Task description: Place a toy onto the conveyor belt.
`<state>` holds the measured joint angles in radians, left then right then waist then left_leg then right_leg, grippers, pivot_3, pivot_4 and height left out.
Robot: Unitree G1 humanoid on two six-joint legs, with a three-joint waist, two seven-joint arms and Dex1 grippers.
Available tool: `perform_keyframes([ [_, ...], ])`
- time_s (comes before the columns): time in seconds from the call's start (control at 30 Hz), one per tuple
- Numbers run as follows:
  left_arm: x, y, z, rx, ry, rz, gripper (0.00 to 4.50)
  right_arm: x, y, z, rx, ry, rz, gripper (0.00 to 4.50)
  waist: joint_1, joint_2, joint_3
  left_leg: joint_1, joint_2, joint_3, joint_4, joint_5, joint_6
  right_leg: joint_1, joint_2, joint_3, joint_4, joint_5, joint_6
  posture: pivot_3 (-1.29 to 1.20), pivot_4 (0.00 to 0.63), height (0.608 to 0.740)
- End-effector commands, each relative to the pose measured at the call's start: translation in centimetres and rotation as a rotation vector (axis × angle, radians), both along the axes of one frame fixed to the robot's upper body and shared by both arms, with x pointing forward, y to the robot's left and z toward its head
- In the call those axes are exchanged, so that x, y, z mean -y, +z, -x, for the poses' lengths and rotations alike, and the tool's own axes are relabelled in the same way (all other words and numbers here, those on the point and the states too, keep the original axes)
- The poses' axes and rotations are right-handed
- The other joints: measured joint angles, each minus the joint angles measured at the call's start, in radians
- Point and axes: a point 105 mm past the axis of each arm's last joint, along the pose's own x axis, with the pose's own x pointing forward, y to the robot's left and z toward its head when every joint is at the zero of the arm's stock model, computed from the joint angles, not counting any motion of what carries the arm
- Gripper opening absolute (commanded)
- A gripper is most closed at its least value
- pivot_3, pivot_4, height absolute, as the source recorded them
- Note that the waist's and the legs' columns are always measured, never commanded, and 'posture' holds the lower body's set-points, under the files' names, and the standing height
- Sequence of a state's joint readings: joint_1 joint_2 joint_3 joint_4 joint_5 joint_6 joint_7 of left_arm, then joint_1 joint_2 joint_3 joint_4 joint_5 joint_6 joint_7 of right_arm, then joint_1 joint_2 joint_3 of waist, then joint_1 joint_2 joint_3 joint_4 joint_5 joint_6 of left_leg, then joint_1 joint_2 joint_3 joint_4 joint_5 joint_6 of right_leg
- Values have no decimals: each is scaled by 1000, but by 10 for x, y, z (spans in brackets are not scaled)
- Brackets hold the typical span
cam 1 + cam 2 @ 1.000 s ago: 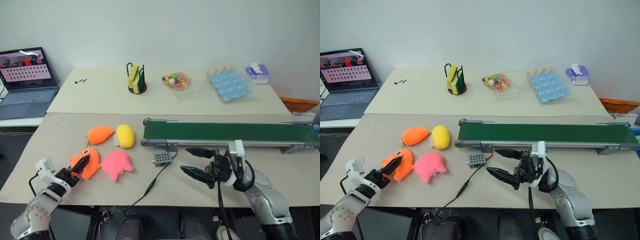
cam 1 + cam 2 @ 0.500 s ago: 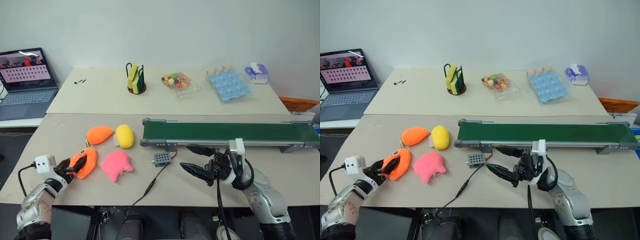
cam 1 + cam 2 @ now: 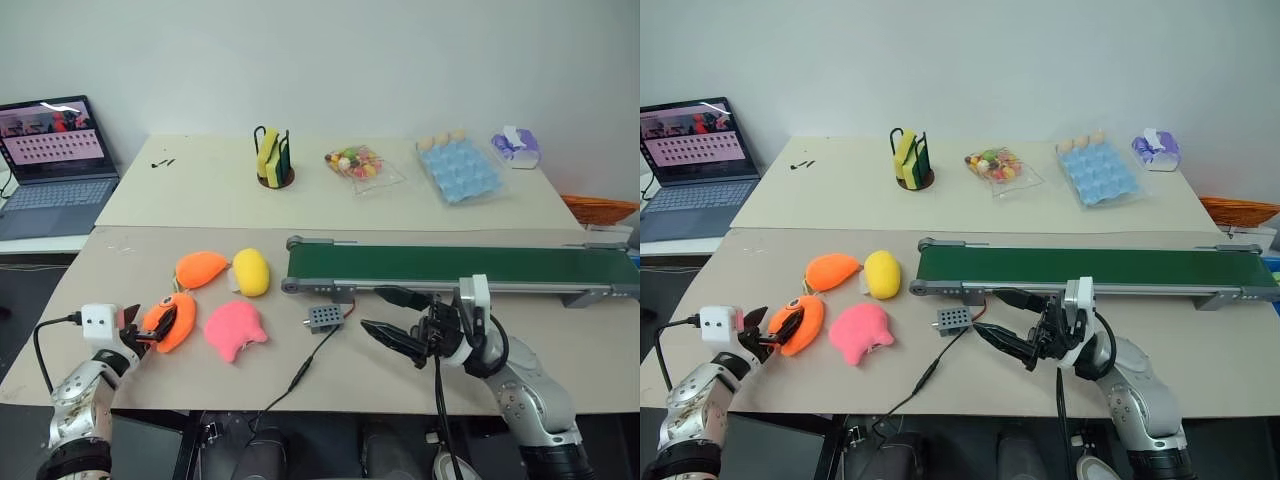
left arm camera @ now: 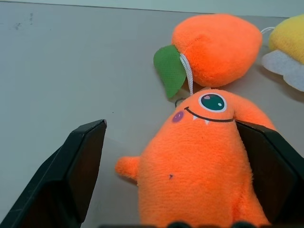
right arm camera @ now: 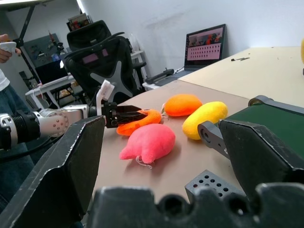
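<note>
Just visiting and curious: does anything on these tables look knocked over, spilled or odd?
Nothing stands out. The four plush toys, including the orange one-eyed plush monster, lie together beside the long dark-green conveyor belt, which carries nothing.

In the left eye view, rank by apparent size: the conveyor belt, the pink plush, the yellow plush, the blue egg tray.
1. conveyor belt
2. blue egg tray, though it lies farther back
3. pink plush
4. yellow plush, close to the pink one, so unsure

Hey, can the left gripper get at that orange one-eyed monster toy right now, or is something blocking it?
Probably yes. The left gripper is open with its fingers either side of the orange monster toy, nothing between them. The orange oval plush lies just beyond it.
</note>
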<state>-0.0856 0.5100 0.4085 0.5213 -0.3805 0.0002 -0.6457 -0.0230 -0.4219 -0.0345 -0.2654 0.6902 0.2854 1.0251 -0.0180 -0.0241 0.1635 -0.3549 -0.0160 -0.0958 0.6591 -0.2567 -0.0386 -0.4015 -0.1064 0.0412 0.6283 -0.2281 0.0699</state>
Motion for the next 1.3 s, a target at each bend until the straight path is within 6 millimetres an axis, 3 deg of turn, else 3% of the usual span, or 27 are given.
perform_keyframes([
  [0.03, 7, -11, 3, -57, -25, 11, 4433, 4, 12, 0, 49, -9, -10, 4500, 0, 0, 0, 0, 0, 0, 0, 0, 0, 0, 0, 0, 0, 0, 0, 0, 150, 740],
  [0.83, 15, -15, 6, -98, -68, -22, 4433, 3, 14, -6, 59, -34, 10, 4500, 2, 0, 0, 0, 0, 0, 0, 0, 0, 0, 0, 0, 0, -1, 1, 0, 150, 740],
  [0.87, 15, -15, 6, -99, -69, -25, 3896, 4, 14, -6, 59, -35, 10, 4500, 3, 0, 0, 0, 0, 0, 0, 0, 0, 0, 0, 0, 0, -1, 1, 0, 150, 740],
  [1.07, 16, -16, 3, -111, -61, -36, 1984, 2, 12, -8, 55, -40, 21, 4500, 3, 1, 0, 0, 0, 0, -1, 0, 0, 0, 0, 0, 0, -1, 1, 0, 150, 740],
  [1.3, 17, -14, 0, -114, -56, -35, 1984, 1, 11, -10, 53, -46, 27, 4500, 4, 2, 0, 0, 0, 0, -1, 0, 0, 0, 0, 0, 0, -1, 1, 0, 150, 740],
])
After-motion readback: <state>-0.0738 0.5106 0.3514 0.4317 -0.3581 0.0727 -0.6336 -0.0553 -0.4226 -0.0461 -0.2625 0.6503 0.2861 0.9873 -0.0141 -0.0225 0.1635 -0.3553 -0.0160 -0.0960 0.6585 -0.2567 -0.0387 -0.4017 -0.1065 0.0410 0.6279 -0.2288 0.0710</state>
